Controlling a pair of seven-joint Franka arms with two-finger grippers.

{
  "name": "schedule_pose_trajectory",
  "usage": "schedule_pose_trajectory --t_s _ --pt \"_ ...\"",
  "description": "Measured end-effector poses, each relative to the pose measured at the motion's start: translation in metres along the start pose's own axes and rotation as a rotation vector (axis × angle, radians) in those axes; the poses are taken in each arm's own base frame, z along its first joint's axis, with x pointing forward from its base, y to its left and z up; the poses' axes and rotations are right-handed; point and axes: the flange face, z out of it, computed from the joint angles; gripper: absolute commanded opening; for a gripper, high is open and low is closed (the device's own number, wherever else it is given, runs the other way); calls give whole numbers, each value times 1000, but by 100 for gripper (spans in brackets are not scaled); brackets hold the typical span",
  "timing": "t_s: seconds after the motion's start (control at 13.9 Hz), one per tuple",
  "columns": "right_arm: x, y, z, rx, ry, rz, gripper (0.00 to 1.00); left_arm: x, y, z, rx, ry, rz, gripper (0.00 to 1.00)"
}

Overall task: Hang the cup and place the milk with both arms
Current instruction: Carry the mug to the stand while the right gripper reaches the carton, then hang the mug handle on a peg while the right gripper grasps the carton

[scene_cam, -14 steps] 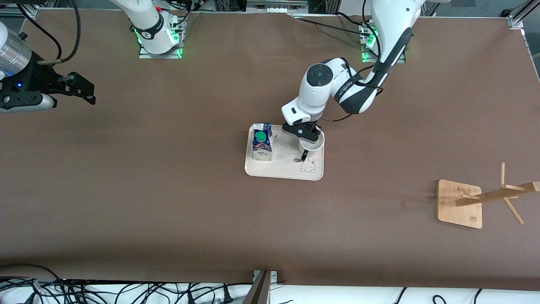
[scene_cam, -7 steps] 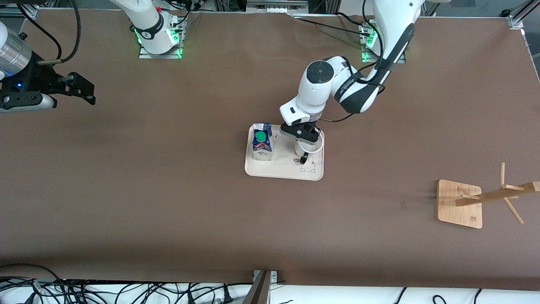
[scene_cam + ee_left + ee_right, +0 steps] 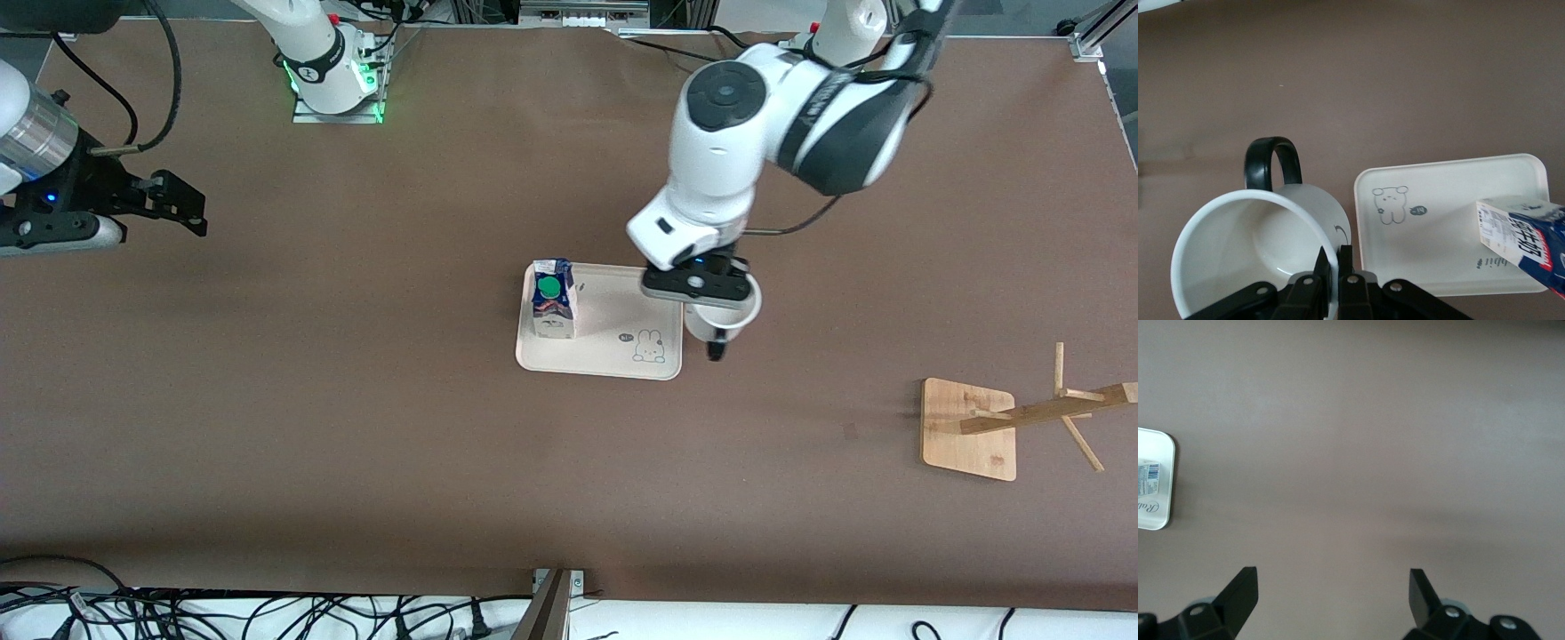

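Note:
The white cup [image 3: 727, 322] with a black loop handle hangs in the air over the tray's edge toward the left arm's end. My left gripper [image 3: 702, 295] is shut on its rim. In the left wrist view the fingers [image 3: 1355, 270] pinch the cup's [image 3: 1238, 247] wall, one inside and one outside. The milk [image 3: 552, 300], a blue-topped carton with a green cap, stands upright on the cream tray [image 3: 605, 360] at its corner toward the right arm's end. My right gripper [image 3: 182, 206] hovers open over the right arm's end of the table, holding nothing [image 3: 1333, 587].
A wooden rack [image 3: 973, 427] with pegs on a square base stands toward the left arm's end of the table, nearer the front camera than the tray. Cables lie along the table's front edge. Brown table surface spreads between the tray and the rack.
The left gripper has lifted the cup off the tray and carried it up and toward the left arm's end. The right gripper shifted slightly. The milk has not moved.

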Motion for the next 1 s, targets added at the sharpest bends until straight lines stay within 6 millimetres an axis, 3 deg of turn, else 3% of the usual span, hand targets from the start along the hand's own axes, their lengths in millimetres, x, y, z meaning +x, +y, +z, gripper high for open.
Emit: schedule_pose_trajectory --t_s 0.22,0.36,0.5,0.79,0.86,1.0 --pt "3 -17 17 -4 -55 -34 100 32 -85 -28 28 -26 -35 0" --pt "7 -40 34 5 -98 -87 100 46 -140 -28 34 -35 -3 0" --pt "9 -85 50 51 -122 -132 100 55 -192 -19 38 -51 34 0" --pt "14 -192 82 83 -87 -99 100 56 -270 -4 -24 -103 4 0" --pt "14 -219 92 93 -78 -61 100 55 -284 -1 -33 -113 13 0" --pt "9 -268 113 95 -69 -22 100 53 -292 1 -37 -128 44 0"
